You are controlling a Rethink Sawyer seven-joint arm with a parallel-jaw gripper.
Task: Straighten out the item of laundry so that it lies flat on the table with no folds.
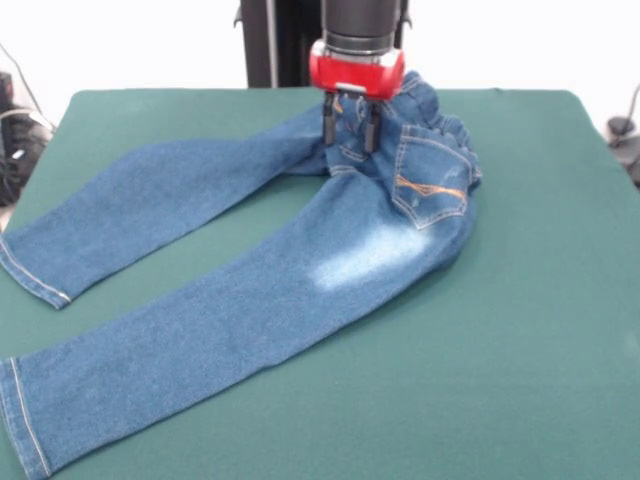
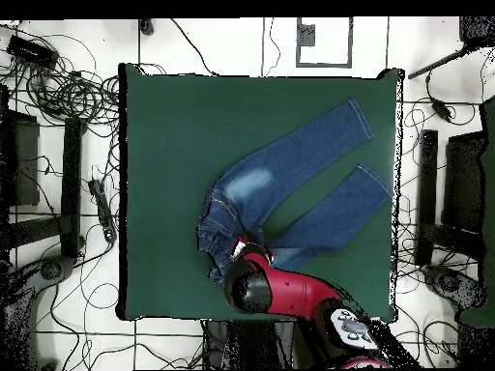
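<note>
End effector [image 1: 349,124], fingers narrowly apart, hides the jeans' [image 1: 250,270] bunched waistband; lower hem cut off at desk [image 1: 520,330] edge.

White tiled floor [image 2: 174,343], tangled cables [image 2: 68,92]

One small pair of blue denim jeans [image 1: 250,270] [image 2: 280,198], two legs. One dark green felt-covered table [image 1: 520,330] [image 2: 174,145]. One red-and-black gripper [image 1: 350,135], two black fingers [image 1: 372,130].
</note>
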